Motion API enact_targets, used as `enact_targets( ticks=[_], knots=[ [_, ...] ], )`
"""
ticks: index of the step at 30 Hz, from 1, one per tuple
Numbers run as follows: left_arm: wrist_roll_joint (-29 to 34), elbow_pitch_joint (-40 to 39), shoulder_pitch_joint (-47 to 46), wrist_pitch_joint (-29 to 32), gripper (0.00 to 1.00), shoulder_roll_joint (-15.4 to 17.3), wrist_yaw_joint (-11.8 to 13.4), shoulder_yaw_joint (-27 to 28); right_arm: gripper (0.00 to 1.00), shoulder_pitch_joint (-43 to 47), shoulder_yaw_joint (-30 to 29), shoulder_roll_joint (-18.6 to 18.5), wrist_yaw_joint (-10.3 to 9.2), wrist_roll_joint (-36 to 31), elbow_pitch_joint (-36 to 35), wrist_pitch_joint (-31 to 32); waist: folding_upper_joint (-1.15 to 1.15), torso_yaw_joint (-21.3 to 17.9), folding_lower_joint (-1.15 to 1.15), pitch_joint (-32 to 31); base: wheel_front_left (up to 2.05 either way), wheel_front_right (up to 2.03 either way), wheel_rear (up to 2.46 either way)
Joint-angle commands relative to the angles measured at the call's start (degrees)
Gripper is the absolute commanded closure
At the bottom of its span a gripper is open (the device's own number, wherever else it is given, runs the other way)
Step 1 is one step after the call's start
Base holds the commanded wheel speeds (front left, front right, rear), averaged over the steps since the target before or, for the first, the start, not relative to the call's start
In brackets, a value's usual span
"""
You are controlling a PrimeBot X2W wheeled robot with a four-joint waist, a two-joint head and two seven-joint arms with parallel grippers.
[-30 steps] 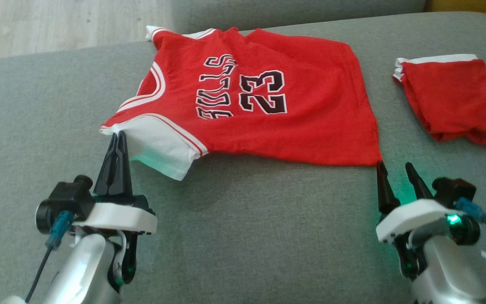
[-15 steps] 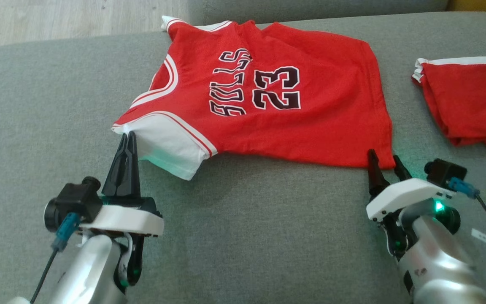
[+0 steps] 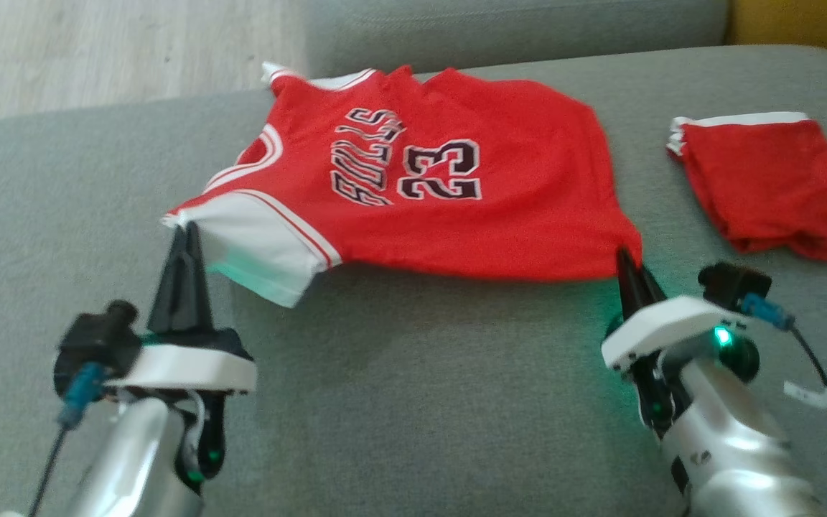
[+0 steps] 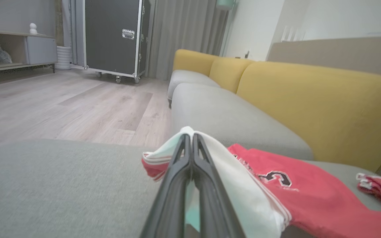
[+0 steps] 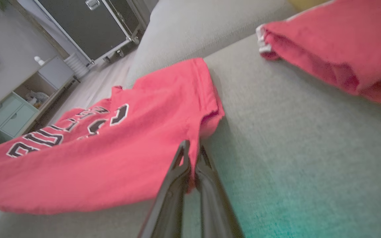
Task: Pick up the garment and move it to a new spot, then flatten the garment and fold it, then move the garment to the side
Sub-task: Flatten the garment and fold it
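The left gripper [image 3: 187, 240] has its jaws clamped on the white shoulder corner of the jersey [image 3: 528, 187], which lies spread on the sofa [image 3: 413, 402]. At the jersey's right hem corner, the right gripper [image 3: 629, 264] has its jaws pinched together on red cloth. Shorts [image 3: 765, 179] lie right of the jersey, apart from it.

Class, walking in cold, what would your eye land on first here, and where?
A bright red basketball jersey printed BULLS 23 stretches across the grey fabric sofa. The left pincer pinches its white shoulder, the right pincer its near hem corner. A smaller red garment lies further right.
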Motion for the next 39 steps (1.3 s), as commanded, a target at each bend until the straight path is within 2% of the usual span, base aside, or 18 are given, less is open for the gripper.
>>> enact_targets(
  ticks=[1,5,10,12,19,24,26,29,32,36,39],
  knots=[
    [-1.0,-3.01,-1.56,-0.69,1.0,0.86,-0.34,3.68,1.0,-1.74,1.08,0.66,-0.3,-0.82,-4.1,-1.04,0.0,-1.03,0.0,-1.01,0.0,0.0,0.0],
    [-5.33,-6.55,-3.75,-0.43,1.0,0.62,-1.66,7.01,1.0,-3.45,-0.61,0.41,-0.3,-3.89,-13.74,-1.16,0.0,-1.84,0.0,-2.1,0.0,0.0,0.0],
    [-8.11,-13.9,-9.45,1.34,1.0,1.9,-1.62,10.18,1.0,-4.77,-2.08,-1.81,-0.3,-7.53,-27.87,-1.18,0.0,-2.29,0.0,-3.61,0.0,0.0,0.0],
    [-9.02,-15.55,-10.49,1.82,1.0,1.92,-1.43,10.98,1.0,-5.11,-2.15,-2.35,-0.3,-8.04,-30.38,-1.17,0.0,-2.39,0.0,-3.95,0.0,0.0,0.0],
    [-13.06,-28.89,-13.78,5.19,1.0,2.77,1.16,15.36,1.0,-5.32,-3.76,-5.13,-0.3,-11.21,-46.51,2.09,0.0,-2.96,0.0,-5.27,0.0,0.0,0.0],
    [-15.45,-36.77,-13.72,9.37,1.0,3.04,3.94,16.7,1.0,-2.66,-7.64,-4.73,-0.3,-13.76,-55.92,7.5,0.0,-2.57,0.0,-4.69,0.0,0.0,0.0],
    [-15.48,-38.17,-14.42,11.45,1.0,4.08,4.73,16.75,1.0,-2.07,-8.9,-4.33,-0.3,-15.19,-58.74,9.84,0.0,-2.32,0.0,-3.82,0.0,0.0,0.0],
    [-15.38,-36.28,-17.06,14.68,1.0,5.99,5.24,16.43,1.0,-2.72,-10.18,-4.07,-0.3,-17.3,-60.37,13.46,0.0,-1.77,0.0,-1.61,0.0,0.0,0.0],
    [-16.55,-30.41,-22.09,18.14,1.0,7.6,4.53,15.76,1.0,-6.43,-10.1,-4.13,-0.3,-17.98,-58.16,16.48,0.0,-1.25,0.0,1.8,0.0,0.0,0.0],
    [-15.8,-18.38,-32.03,20.53,1.0,10.46,1.46,13.95,1.0,-16.38,-8.8,-5.61,-0.3,-18.51,-50.26,17.85,0.0,-0.4,0.0,7.71,0.0,0.0,0.0],
    [-13.59,-8.49,-41.18,19.63,1.0,12.01,-1.51,12.14,1.0,-25.9,-7.74,-7.1,-0.3,-19.62,-42.23,16.94,0.0,0.81,0.0,12.1,0.0,0.0,0.0]
  ],
)
